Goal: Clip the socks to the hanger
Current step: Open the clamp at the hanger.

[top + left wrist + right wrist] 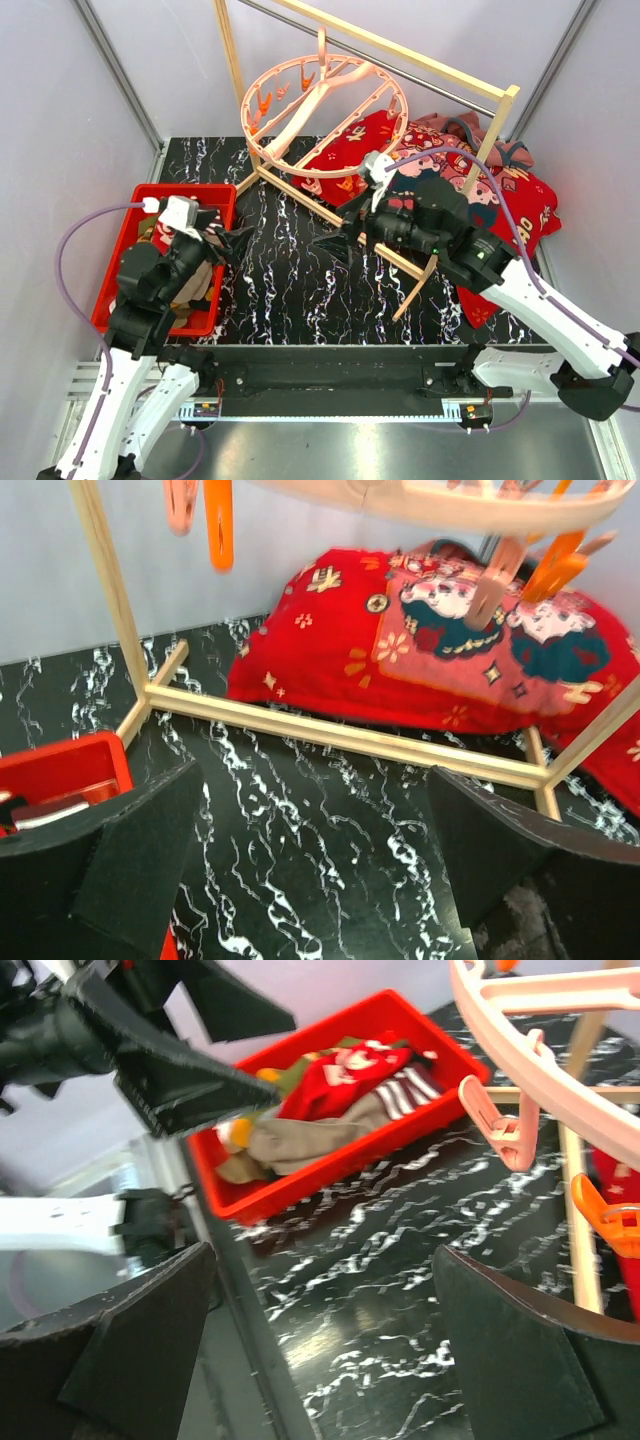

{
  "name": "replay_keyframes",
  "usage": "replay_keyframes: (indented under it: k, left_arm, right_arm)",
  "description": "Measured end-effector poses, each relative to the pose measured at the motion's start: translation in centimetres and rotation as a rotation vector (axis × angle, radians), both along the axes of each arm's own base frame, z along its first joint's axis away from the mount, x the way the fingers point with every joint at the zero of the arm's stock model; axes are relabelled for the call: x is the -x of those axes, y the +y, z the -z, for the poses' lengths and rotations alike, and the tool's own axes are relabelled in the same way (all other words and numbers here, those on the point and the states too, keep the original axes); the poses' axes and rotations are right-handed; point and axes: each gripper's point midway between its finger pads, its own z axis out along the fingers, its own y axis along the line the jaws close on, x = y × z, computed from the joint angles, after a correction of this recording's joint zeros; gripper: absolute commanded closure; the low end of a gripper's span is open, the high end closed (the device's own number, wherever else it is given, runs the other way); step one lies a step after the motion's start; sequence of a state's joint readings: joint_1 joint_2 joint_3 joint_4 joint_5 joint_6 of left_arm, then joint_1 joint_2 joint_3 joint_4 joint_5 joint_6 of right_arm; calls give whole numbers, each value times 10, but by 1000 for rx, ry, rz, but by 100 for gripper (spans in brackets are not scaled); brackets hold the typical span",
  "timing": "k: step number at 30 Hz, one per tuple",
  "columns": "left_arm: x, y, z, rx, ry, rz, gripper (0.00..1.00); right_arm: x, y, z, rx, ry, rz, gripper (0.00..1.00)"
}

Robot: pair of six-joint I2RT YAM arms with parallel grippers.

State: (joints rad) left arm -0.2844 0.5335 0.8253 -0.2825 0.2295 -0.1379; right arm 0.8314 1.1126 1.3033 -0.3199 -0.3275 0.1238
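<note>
filling the bin (112, 270), socks (330, 1095) lie beside left gripper (238, 245).

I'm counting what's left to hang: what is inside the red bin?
The red bin holds a heap of socks: a red patterned sock on top, a striped sock beside it, and a grey-taupe sock. Whatever lies beneath them is covered.

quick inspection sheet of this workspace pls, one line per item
surface: black marbled table, white veins
job's things: socks heaped in red bin; pink hanger hanging from wooden rack, no sock seen clipped
clutter: red printed cloth at the rack's far right
grippers: left claw open, empty, beside the bin; right claw open, empty, near the rack base
cables: purple cable looping off each arm
surroundings: grey walls; nothing else seen
</note>
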Motion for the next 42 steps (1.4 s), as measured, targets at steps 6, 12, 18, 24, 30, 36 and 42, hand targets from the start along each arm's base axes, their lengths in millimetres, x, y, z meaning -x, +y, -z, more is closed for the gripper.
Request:
replay_keyframes:
  k: [6, 12, 18, 24, 30, 36, 42]
  left_arm:
    - [-9, 0, 35, -34, 64, -11, 1]
    - [-12, 6, 41, -52, 65, -44, 1]
    - [-17, 16, 44, -63, 71, -110, 1]
    - [-19, 23, 48, -72, 86, -154, 1]
    - [-19, 23, 49, -73, 87, -157, 1]
    - [-18, 23, 49, -74, 89, -156, 1]
    - [-18, 22, 50, -75, 90, -155, 1]
  right_arm:
    - [-19, 9, 9, 54, -73, 147, 0]
    - [-41, 14, 6, 40, -148, 273, 1]
    - [-61, 30, 10, 32, -208, 372, 6]
    - [-78, 35, 23, 39, -226, 471, 11]
    - [-86, 35, 23, 6, -244, 535, 13]
    - [-95, 37, 24, -39, -275, 591, 13]
    - [-106, 42, 34, -55, -308, 643, 14]
